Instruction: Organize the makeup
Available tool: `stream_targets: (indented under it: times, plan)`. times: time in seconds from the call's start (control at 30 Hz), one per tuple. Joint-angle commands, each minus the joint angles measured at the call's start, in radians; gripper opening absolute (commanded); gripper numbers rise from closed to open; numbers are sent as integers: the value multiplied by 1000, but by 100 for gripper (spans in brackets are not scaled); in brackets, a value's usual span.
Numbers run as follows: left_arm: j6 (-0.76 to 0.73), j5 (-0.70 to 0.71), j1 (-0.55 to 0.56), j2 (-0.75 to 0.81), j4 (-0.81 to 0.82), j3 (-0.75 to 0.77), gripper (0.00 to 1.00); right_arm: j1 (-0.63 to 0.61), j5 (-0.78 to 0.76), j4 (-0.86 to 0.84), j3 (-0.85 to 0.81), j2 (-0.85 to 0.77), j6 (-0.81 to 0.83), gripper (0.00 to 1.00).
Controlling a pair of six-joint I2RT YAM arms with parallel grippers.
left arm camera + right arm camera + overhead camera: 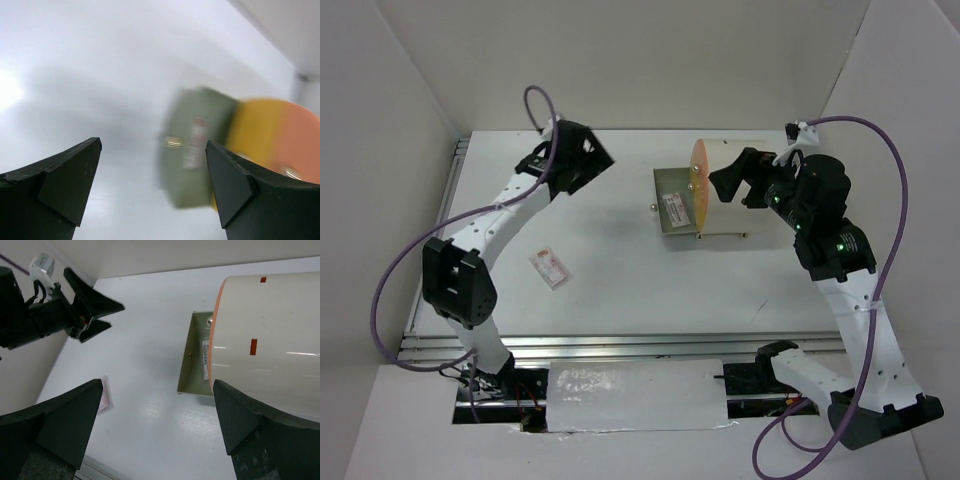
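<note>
A white-pink flat packet (pixel 549 267) lies on the table left of centre; it also shows in the right wrist view (pixel 104 399). A second white-pink packet (pixel 675 209) lies in the open olive drawer (pixel 671 186) of the cream container (pixel 725 205); it also shows in the left wrist view (pixel 195 142) and the right wrist view (pixel 205 357). My left gripper (pixel 588 160) is open and empty left of centre, raised. My right gripper (pixel 738 180) is open and empty over the container. No palettes or sticks are in view.
The cream cylindrical container (pixel 270 340) with an orange rim lies on its side at the back right, its drawer (pixel 195 360) pulled out to the left. White walls enclose the table. A metal rail (pixel 620 345) runs along the near edge.
</note>
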State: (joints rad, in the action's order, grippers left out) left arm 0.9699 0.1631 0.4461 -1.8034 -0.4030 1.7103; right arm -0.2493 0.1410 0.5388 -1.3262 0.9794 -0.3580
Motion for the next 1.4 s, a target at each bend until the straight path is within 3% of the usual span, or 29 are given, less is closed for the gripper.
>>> stream_targets:
  times: [0.0,0.23,0.53,0.9,1.0,1.03,1.07,1.1,1.23,1.3,1.37]
  plan:
    - [116,262,-119,68,-341,-199,99,-7,51,-48,19,-1,11,100]
    - [35,213,-184,157,-266,-501,100,-16,107,-77,35,31,-4,100]
    - [50,240,-182,222,-226,-675,99,-25,103,-68,42,16,-1,100]
    - [18,148,-184,134,-40,-778,99,-48,95,-73,36,-10,-9,100]
    - [20,133,-184,151,13,-831,82,-50,104,-74,38,-10,-9,100]
    - [20,133,-184,156,19,-840,54,-51,106,-77,41,-10,-9,100]
    - [21,134,-184,168,18,-842,41,-53,108,-79,42,-8,-10,100]
    - [18,136,-184,174,10,-839,35,-53,109,-80,45,-5,-12,100]
    - [-36,66,-176,240,18,-766,22,-53,111,-88,50,-5,-13,100]
    - [-86,-9,-165,318,120,-746,22,-53,109,-89,48,-1,-13,100]
    - [-123,-169,-143,386,241,-729,29,-56,106,-91,45,4,-13,100]
